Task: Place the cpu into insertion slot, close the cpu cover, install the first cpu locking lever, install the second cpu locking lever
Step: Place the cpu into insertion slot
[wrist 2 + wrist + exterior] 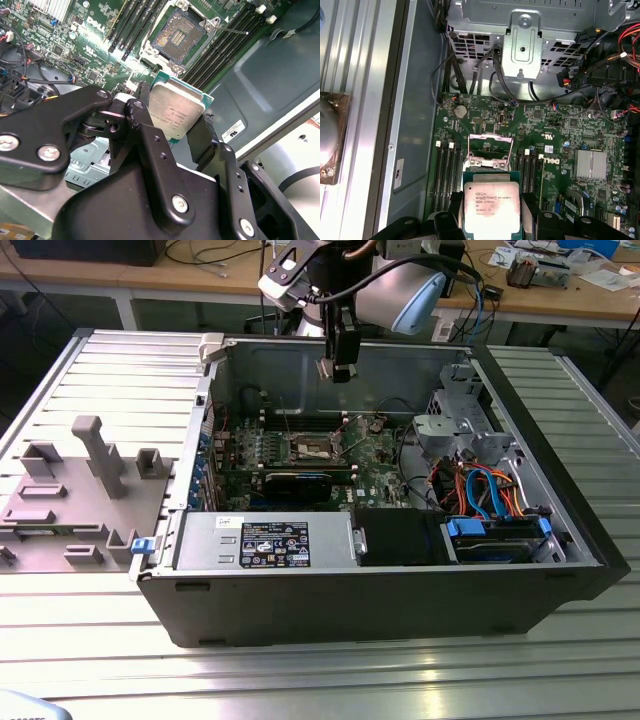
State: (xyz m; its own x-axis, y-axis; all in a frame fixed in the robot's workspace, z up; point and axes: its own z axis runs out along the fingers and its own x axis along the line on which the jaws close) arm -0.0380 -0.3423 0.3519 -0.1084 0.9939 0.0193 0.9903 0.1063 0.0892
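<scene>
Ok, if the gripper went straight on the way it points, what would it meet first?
Most likely the motherboard at or just beside the insertion slot, the held cpu touching first; the gripper hangs above, depth unclear.

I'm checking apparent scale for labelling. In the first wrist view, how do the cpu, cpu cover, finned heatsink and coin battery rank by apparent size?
1. cpu, though nearness to the camera enlarges it.
2. cpu cover and finned heatsink look alike; not ranked.
3. coin battery, smallest.
</scene>
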